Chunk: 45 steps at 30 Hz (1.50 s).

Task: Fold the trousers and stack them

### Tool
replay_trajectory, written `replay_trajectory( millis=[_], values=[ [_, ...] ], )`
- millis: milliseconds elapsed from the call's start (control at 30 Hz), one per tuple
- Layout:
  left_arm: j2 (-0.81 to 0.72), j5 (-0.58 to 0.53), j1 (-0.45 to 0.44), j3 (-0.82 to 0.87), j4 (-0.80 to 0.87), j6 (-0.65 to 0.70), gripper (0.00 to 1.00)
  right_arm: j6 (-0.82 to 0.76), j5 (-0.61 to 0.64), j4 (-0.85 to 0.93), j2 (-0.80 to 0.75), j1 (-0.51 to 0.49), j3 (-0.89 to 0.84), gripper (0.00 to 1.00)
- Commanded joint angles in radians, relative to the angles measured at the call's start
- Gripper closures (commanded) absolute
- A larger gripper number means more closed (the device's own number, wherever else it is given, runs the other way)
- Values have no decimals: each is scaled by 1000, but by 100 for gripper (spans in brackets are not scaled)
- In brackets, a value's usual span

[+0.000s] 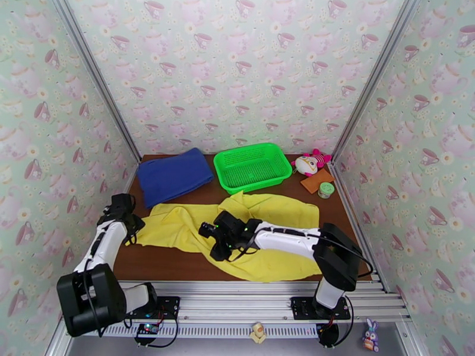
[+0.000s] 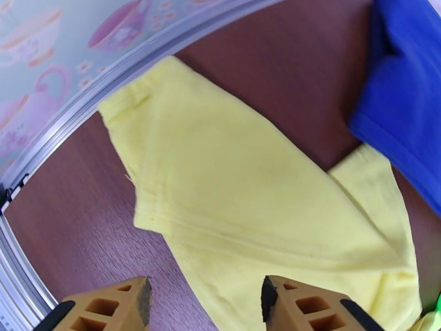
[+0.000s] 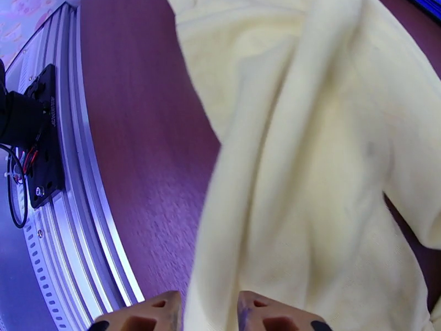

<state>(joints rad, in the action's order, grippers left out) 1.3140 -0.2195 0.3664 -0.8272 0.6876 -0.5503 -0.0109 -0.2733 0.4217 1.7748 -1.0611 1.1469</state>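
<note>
While the trousers [image 1: 172, 223] are spread crumpled across the middle of the table [image 1: 178, 262], from its left edge to right of centre, the left gripper [image 1: 132, 226] is held just over their end at the left edge, its jaws wide apart above the cloth's border and bare wood. The right gripper [image 3: 209, 313] is set low over the cloth towards the front edge, its jaws narrowly parted with a fold lying in the gap; whether that fold is pinched cannot be told.
</note>
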Motion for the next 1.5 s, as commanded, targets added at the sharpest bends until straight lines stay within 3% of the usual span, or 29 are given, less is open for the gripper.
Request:
replay_trajectory(
  millis=[0,300,567,667,767,1000,1167,1467],
  values=[
    [69,39,23,-38,-32,-25,45,1,13,-4,16,10,8,65],
    [253,54,88,-39,-107,-10,44,-12,32,13,40,13,13,60],
    [287,103,112,-15,-163,-20,49,-17,35,36,77,18,32,59],
    [290,109,115,-8,-171,-22,57,-18,39,40,83,21,32,59],
    [284,117,118,-10,-162,-22,73,-23,41,45,85,24,34,59],
    [190,97,117,6,-121,-26,74,-26,42,67,112,26,52,59],
    [158,113,117,13,-108,-28,81,-28,40,75,120,26,57,59],
    [137,137,117,21,-95,-26,79,-33,40,94,142,26,68,59]
  ],
)
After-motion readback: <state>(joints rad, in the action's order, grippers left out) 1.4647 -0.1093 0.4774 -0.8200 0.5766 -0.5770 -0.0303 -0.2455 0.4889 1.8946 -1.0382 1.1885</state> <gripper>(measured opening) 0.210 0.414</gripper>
